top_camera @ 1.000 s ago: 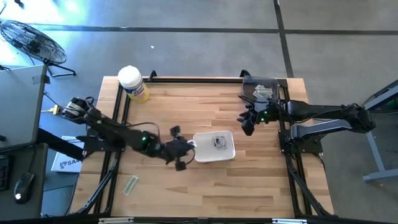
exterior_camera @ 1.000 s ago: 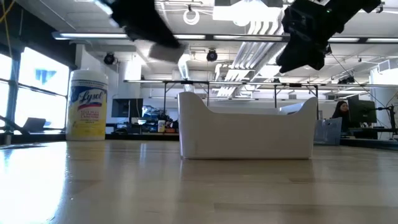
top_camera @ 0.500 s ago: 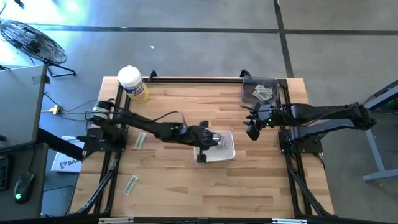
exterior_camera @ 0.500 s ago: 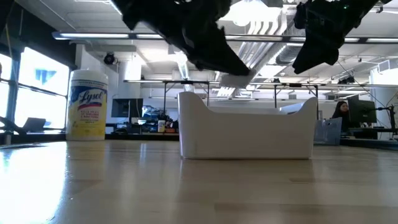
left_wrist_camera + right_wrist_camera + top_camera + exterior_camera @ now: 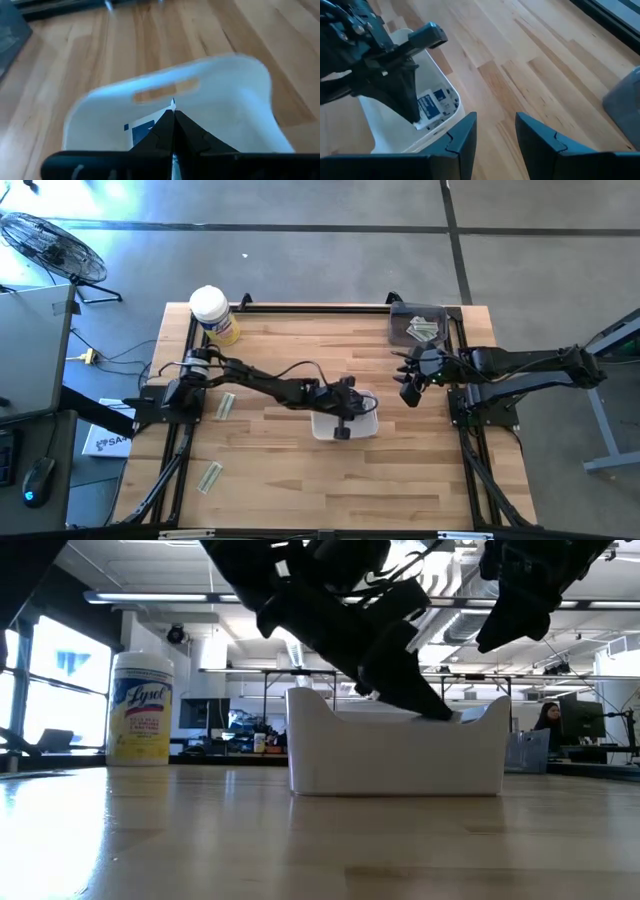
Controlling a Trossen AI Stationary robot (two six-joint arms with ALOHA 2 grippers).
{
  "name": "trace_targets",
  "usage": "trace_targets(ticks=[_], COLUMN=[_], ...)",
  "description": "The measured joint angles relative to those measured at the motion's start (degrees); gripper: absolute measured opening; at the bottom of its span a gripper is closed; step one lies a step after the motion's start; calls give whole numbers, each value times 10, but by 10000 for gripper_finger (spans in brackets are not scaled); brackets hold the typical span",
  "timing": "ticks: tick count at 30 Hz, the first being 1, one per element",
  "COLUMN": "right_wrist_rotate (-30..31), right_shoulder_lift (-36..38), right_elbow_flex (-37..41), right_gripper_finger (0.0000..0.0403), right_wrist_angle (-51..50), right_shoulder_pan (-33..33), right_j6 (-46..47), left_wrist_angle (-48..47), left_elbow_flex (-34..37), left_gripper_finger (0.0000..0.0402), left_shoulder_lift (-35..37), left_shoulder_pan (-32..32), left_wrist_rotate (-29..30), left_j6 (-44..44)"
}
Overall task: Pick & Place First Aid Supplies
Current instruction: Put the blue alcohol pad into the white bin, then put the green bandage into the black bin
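Left gripper (image 5: pixel 172 131) was pinched shut on a thin packet (image 5: pixel 171 103), tips down inside the white tray (image 5: pixel 240 80). Square packets (image 5: pixel 432 105) lay on the tray floor beneath it. Right gripper (image 5: pixel 492 132) hung open, empty, beside the tray.

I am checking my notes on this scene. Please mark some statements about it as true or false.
1. The left tool is over the white tray. True.
2. The right tool holds a packet. False: it is open and empty, beside the tray.
3. The yellow canister lies on its side. False: it stands upright at the table's far left corner.
4. Two narrow strips lie on the wooden table left of the tray. True.
5. A blue-printed packet is inside the tray. True.
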State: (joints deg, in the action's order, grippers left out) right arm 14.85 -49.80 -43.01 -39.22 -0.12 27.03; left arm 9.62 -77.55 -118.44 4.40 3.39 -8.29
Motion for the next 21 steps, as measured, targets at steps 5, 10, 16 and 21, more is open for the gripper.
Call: trace_targets(ticks=[5, 10, 16, 21], right_wrist_rotate=[0, 0, 0, -5], right_shoulder_lift=[0, 0, 0, 0], right_elbow_flex=[0, 0, 0, 0], right_gripper_finger=[129, 129, 129, 129], right_wrist_angle=[-1, 0, 0, 0], right_shoulder_pan=[0, 0, 0, 0], right_j6=[0, 0, 0, 2], left_wrist_angle=[-25, -51, -52, -61], left_elbow_flex=[-3, -2, -2, -2], left_gripper_finger=[2, 7, 54, 101], left_shoulder_lift=[-5, -5, -5, -5], left_shoulder_pan=[-6, -12, -14, -14], left_wrist_rotate=[5, 2, -16, -30], left_j6=[26, 55, 60, 62])
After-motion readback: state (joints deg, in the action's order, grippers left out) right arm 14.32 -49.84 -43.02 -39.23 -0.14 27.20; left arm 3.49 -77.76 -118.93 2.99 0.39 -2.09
